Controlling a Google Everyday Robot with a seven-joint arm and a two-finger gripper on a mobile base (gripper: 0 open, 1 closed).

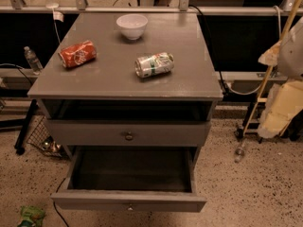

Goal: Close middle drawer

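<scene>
The grey cabinet (118,79) stands in the middle of the camera view. The middle drawer (130,201) is pulled far out towards me, showing its dark, empty inside (130,169) and a small round knob on its front. Above it, the uppermost drawer front (129,135) with its knob stands nearly flush, with a dark gap under the cabinet top. The lowest drawer front is hidden beneath the open drawer. My gripper is in view.
On the cabinet top lie a white bowl (132,25), a red can (77,54) and a green-and-white can (154,65), both on their sides. My white and yellow gripper is at the right. A wire basket (42,138) sits at the left. A green packet (31,216) lies on the speckled floor.
</scene>
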